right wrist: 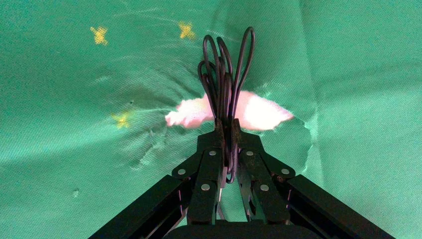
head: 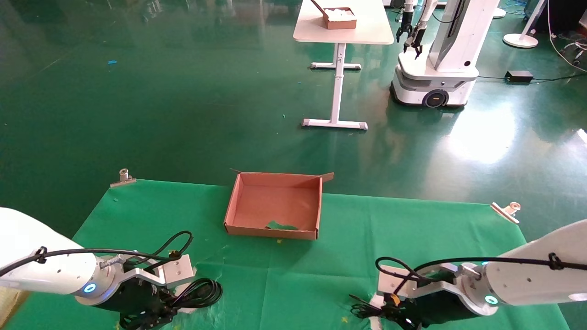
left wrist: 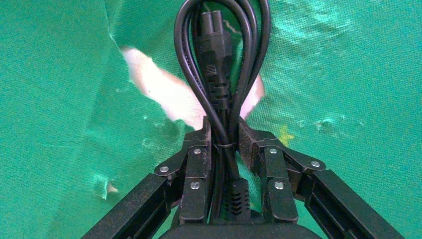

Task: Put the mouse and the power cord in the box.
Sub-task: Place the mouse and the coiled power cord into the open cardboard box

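The box [head: 275,206], a shallow brown cardboard tray, lies at the far middle of the green cloth and holds only a scrap of green. At the near left, my left gripper [head: 151,316] [left wrist: 222,127] is shut on the power cord [head: 202,293] [left wrist: 219,50]. Its thick black loops and plug stick out past the fingertips. At the near right, my right gripper [head: 394,316] [right wrist: 225,124] is shut on the thin bundled cable [head: 364,311] [right wrist: 224,64] of the mouse. The mouse body is hidden.
Metal clips [head: 123,178] [head: 506,211] pin the cloth at the far corners. Torn holes in the cloth [left wrist: 154,84] [right wrist: 259,112] show pale table under each gripper. Across the floor stand a white table with a small brown box [head: 339,18] and another robot [head: 435,59].
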### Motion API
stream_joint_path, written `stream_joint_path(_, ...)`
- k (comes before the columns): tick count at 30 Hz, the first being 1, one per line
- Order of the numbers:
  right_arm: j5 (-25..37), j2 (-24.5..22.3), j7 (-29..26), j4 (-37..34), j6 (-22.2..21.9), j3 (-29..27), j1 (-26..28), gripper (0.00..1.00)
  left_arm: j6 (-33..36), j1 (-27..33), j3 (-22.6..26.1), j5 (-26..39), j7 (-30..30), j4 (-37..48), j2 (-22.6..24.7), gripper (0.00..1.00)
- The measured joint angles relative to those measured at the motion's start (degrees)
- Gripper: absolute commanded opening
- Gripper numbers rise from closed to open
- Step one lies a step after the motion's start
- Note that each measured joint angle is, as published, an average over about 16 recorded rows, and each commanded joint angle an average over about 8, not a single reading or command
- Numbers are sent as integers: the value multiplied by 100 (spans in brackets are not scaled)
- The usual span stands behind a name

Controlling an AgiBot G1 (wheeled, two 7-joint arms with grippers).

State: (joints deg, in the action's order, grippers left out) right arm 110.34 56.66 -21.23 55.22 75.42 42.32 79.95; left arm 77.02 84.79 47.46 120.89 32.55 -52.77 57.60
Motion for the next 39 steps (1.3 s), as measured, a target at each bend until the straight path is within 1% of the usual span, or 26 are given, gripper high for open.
stream_joint_path(6, -112, -115, -11, 54, 2, -98, 48, 0, 115, 99, -75, -166, -96, -186, -78, 0)
stream_joint_path(12, -338, -368, -65, 219, -42, -326, 165, 0, 188, 294, -263, -507, -285, -533, -161, 0)
stream_joint_path(15, -470, -534, -109, 330, -80, -477, 257, 0, 101, 389, -370, -663, -429, -704, -141, 0)
stream_joint_path(18, -587, -703, -162, 451, -124, -628, 358, 0, -131, 454, -452, -730, -590, -799, -29, 0)
stream_joint_path(22, -699, -909, -238, 616, -172, -798, 485, 0, -701, 485, -459, -583, -884, -742, 309, 0)
stream_joint_path(25, -764, -1058, -305, 747, -178, -901, 564, 0, -1309, 469, -365, -261, -1163, -512, 695, 0)
stream_joint_path(28, -820, -1205, -386, 897, -160, -985, 618, 0, -2027, 432, -194, 157, -1427, -163, 1113, 0)
stream_joint_path(32, -884, -1403, -507, 1127, -118, -1073, 639, 0, -2996, 395, 158, 738, -1685, 373, 1600, 0)
stream_joint_path(33, -897, -1452, -539, 1187, -106, -1092, 638, 0, -3220, 392, 264, 872, -1721, 503, 1703, 2)
stream_joint_path(36, -929, -1591, -634, 1356, -75, -1143, 625, 0, -3809, 393, 598, 1210, -1750, 857, 1943, 39)
stream_joint_path(39, -947, -1708, -720, 1499, -60, -1186, 611, 0, -4259, 417, 938, 1424, -1647, 1132, 2077, 76)
